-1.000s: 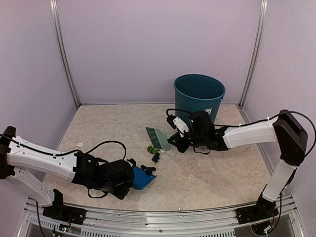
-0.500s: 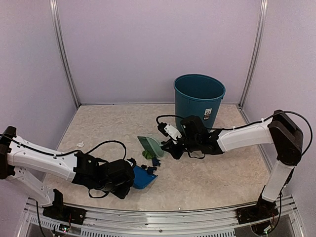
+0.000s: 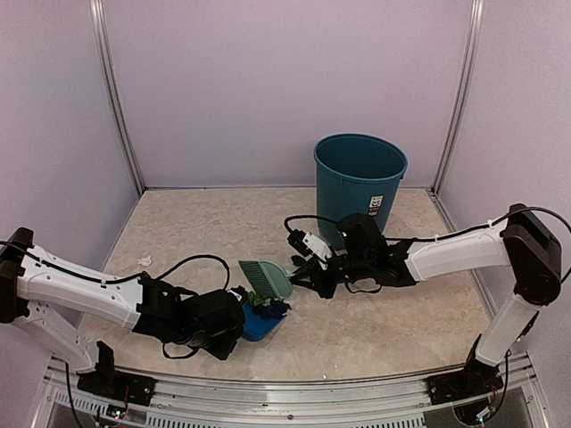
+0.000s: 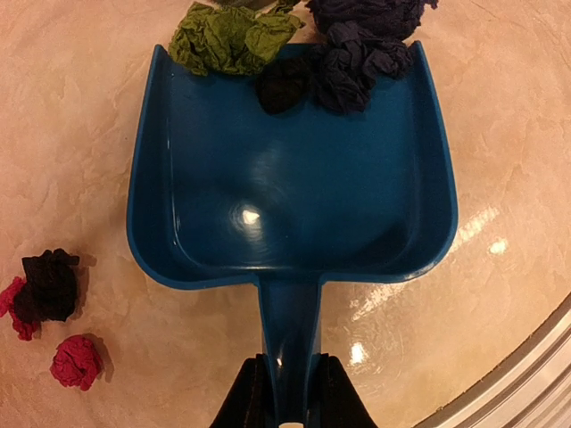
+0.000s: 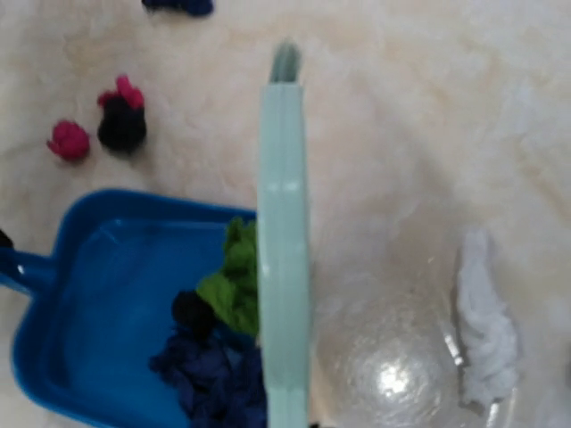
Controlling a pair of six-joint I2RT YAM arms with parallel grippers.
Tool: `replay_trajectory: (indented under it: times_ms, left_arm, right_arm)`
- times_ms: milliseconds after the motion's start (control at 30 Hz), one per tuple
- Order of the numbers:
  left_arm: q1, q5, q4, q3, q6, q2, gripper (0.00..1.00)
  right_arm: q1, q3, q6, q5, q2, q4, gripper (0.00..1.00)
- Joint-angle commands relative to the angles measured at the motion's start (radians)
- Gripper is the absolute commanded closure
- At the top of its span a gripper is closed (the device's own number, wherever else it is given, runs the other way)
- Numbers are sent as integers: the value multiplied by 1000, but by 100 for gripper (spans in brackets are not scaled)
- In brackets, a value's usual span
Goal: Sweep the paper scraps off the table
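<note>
My left gripper (image 4: 287, 392) is shut on the handle of the blue dustpan (image 4: 294, 178), which lies flat on the table (image 3: 384, 330) at the front (image 3: 259, 325). My right gripper (image 3: 310, 273) is shut on the pale green hand brush (image 3: 266, 278), whose head (image 5: 284, 250) stands at the pan's mouth. A green scrap (image 4: 227, 40), a black one (image 4: 284, 85) and dark navy ones (image 4: 357, 58) sit on the pan's lip. A black-and-pink scrap (image 4: 45, 285) and a pink one (image 4: 76, 361) lie beside the pan. A white scrap (image 5: 482, 321) lies on the brush's other side.
A teal waste bin (image 3: 359, 174) stands at the back right, behind the right arm. A small white scrap (image 3: 144, 260) lies at the left near the left arm. A navy scrap (image 5: 178, 4) lies beyond the pan. Lilac walls and a metal rail enclose the table.
My right gripper has swept the brush left and toward the front, pushing the green and navy scraps up to the dustpan's mouth. The left arm and dustpan have stayed put.
</note>
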Motion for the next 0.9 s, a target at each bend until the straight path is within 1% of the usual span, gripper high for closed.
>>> replay_trajectory:
  times_ms: [0,100,200,433,567,733,867]
  left_arm:
    - [-10,-3,5,-11,16,10,87]
    - [-17,0,8,-9,20,14,87]
    - [-20,1,11,-9,23,16,87]
    - [-20,3,14,-9,27,18,87]
    - [-20,-4,23,-17,24,14,87]
    - [-18,-9,35,-19,25,15,87]
    - [-13,-22,53,-27,30,26,87]
  right_arm:
    - [8,-39,44,63,-103,65,100]
    - [9,-64,62,155,-136,71,100]
    - [9,-68,69,216,-131,41,100]
    - [22,-96,79,282,-90,22,100]
    - [36,-124,83,252,-60,55,100]
    - [65,-153,101,144,-41,125,100]
    - [76,-171,124,100,-28,172,100]
